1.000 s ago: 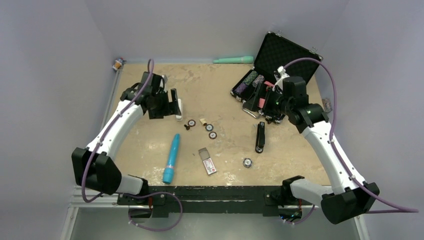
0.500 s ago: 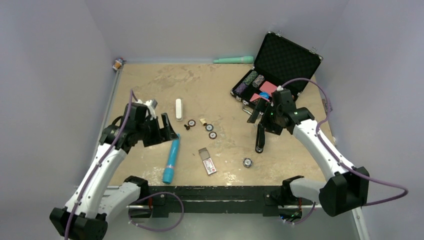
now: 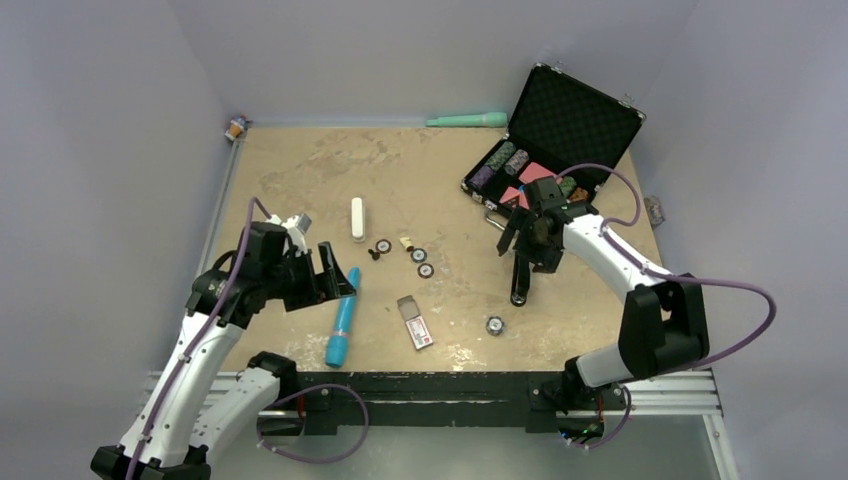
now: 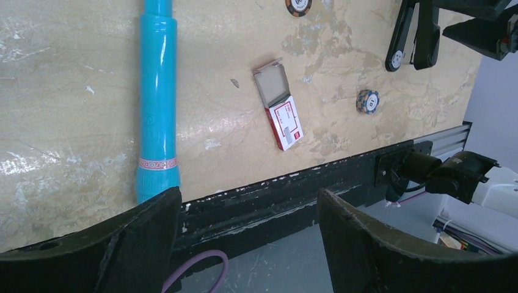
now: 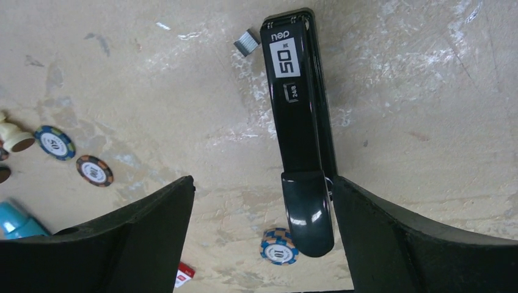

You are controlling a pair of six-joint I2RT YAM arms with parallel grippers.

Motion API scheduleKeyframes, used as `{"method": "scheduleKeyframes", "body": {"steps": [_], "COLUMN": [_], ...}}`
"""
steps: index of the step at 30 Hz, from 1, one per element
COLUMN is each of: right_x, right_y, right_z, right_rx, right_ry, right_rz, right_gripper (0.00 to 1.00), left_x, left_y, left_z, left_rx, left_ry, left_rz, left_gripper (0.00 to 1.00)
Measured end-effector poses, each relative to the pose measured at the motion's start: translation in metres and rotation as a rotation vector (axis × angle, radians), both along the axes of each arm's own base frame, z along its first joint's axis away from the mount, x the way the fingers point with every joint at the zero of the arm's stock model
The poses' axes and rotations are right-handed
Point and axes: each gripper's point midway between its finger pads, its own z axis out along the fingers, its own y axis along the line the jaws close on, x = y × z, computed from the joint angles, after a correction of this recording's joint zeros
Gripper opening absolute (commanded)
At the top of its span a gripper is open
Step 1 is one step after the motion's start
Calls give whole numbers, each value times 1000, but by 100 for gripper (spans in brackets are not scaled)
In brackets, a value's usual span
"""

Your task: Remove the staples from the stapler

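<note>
Overhead, I log: stapler [image 3: 520, 275] flat on the table [image 3: 300, 170], right of centre, near the open poker chip case [image 3: 560, 125]; right gripper [image 3: 522, 243] over its far end; left gripper [image 3: 335, 278] beside the blue tube [image 3: 342, 315]. Left wrist, I log: fingers [image 4: 140, 238] spread wide, nothing between them; blue tube [image 4: 157, 104], staple box [image 4: 281, 116], stapler [image 4: 415, 36] well apart at upper right. Right wrist, I log: fingers [image 5: 140, 238] released, flanking the stapler [image 5: 299, 110] without touching; staple strip [image 5: 247, 43] just beside its labelled end
</note>
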Motion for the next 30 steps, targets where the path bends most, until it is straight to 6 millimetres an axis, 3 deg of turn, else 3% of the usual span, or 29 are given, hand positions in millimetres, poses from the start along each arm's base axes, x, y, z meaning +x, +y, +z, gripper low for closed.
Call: {"method": "scheduleKeyframes", "body": {"steps": [6,12,17,26,30], "right_x": [1,-23,-26,-24,-24], "right_y": [-3,-10,-11,-13,-15], "right_z": [-14,-35,-28,-29,-33], "right_rx": [-27,-43,-45,-61,-79], "right_ry": [16,75,46,35,43], "right_rz": [13,31,55,93,108], "right_gripper": [75,68,58,57,49], "left_x": [4,10,20,37,40], "left_y": [3,4,2,-2,-3], "left_z": [7,-1,-3,1,6], "left_rx": [21,49,53,52,49], "left_ry": [-7,31,29,25,5], "left_rz": [8,19,28,38,40], "left_gripper": [84,84,83,82,82]}}
